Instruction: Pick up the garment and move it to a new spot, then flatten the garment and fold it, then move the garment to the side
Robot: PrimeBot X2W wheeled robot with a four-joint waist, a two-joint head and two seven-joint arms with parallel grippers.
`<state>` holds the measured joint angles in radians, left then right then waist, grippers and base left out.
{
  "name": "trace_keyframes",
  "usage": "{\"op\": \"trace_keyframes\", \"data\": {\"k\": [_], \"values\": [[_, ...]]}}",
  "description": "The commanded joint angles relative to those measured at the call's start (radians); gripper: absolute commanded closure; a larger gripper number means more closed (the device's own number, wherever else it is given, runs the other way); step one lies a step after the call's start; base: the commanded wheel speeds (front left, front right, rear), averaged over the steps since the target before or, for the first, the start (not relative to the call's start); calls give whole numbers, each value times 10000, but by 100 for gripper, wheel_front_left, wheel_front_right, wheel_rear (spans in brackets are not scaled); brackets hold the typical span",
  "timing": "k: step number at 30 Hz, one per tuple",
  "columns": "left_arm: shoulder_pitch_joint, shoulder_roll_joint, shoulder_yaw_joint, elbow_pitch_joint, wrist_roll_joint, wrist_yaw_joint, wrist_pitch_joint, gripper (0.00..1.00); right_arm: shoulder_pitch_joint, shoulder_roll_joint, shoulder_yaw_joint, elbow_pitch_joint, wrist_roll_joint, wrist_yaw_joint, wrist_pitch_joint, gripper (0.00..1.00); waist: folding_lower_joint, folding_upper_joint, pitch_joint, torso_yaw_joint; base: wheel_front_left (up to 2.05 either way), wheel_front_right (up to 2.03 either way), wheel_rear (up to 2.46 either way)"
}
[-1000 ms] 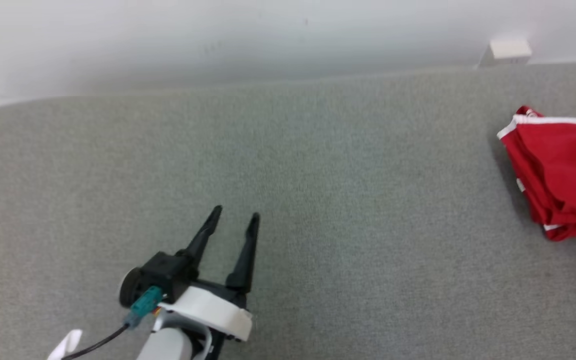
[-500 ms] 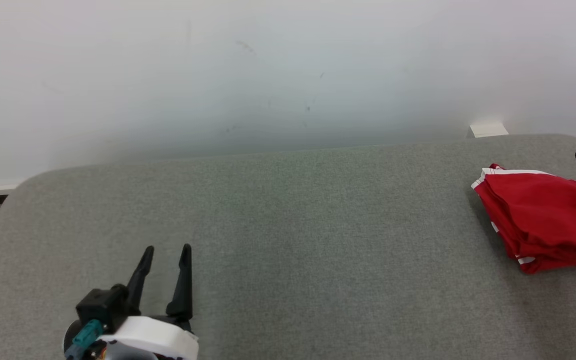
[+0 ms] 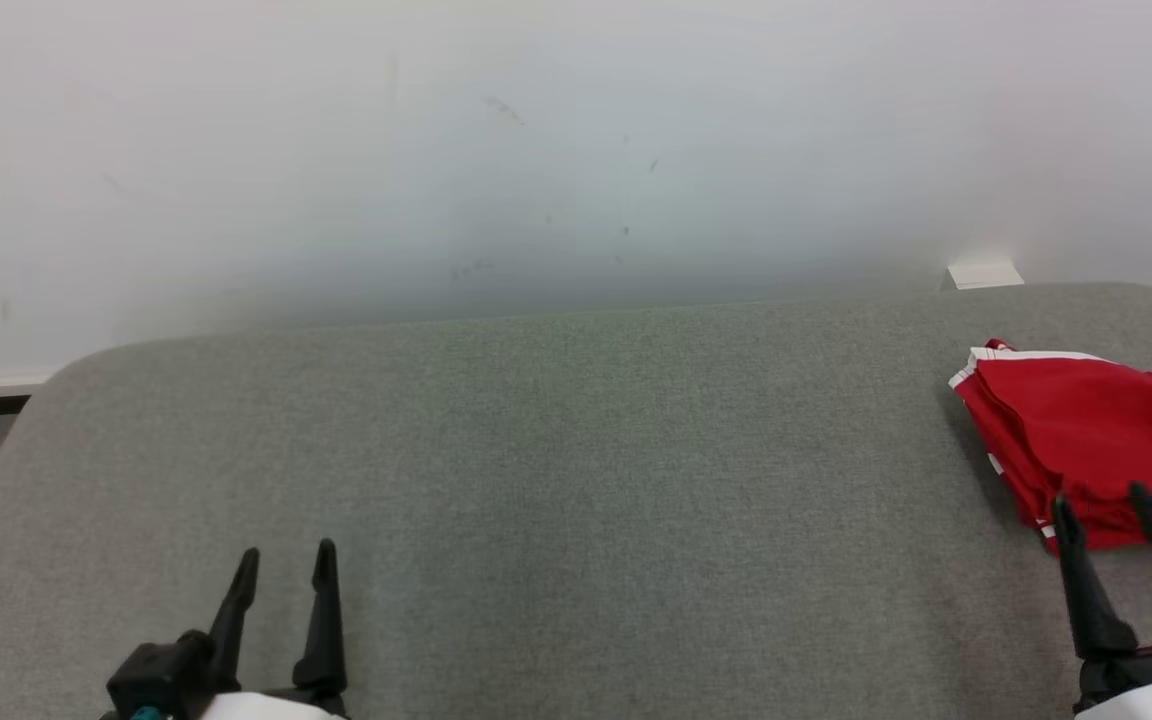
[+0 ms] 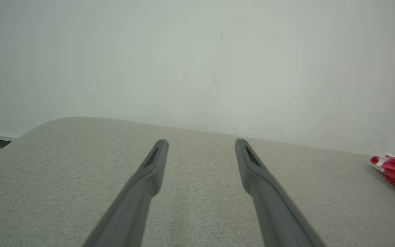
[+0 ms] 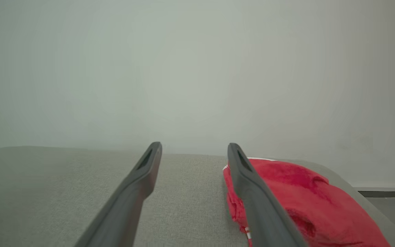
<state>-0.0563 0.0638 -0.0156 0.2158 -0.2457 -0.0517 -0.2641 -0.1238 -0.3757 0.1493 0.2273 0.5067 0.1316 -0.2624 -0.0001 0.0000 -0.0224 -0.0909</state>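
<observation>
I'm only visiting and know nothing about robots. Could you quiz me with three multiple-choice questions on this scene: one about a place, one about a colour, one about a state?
1. Where on the grey table does the garment lie?
A) left end B) middle C) right end
2. What colour is the garment?
A) red with white trim B) blue C) green
3. How are the left tool and right tool?
A) both open, empty B) both shut on cloth C) one lifting the garment

Answers: C, it sits by the table's right edge in the head view; A, red cloth with white stripes; A, each tool's fingers stand apart, gripping nothing.
</observation>
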Motion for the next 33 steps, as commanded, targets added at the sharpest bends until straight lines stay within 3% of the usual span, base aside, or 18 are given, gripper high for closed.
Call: {"op": "trace_keyframes", "data": {"k": [1, 9, 32, 33], "values": [[169, -5, -9, -33, 236, -45, 5, 0, 348, 258, -192, -269, -369, -24, -22, 0, 1, 0, 19, -4, 0, 0, 0], [474, -74, -257, -31, 771, -137, 5, 0, 1153, 1416, -851, -926, -1139, -22, -20, 0, 1, 0, 69, -45, 0, 0, 0], [275, -114, -420, 90, 657, -161, 5, 0, 1014, 1513, -643, -685, -1082, -22, -22, 0, 1, 0, 52, 46, 0, 0, 0], [338, -140, -433, 63, 672, -157, 0, 100, 1056, 1559, -629, -690, -1120, 0, 1, 100, 1, 0, 51, 47, 0, 0, 0]]}}
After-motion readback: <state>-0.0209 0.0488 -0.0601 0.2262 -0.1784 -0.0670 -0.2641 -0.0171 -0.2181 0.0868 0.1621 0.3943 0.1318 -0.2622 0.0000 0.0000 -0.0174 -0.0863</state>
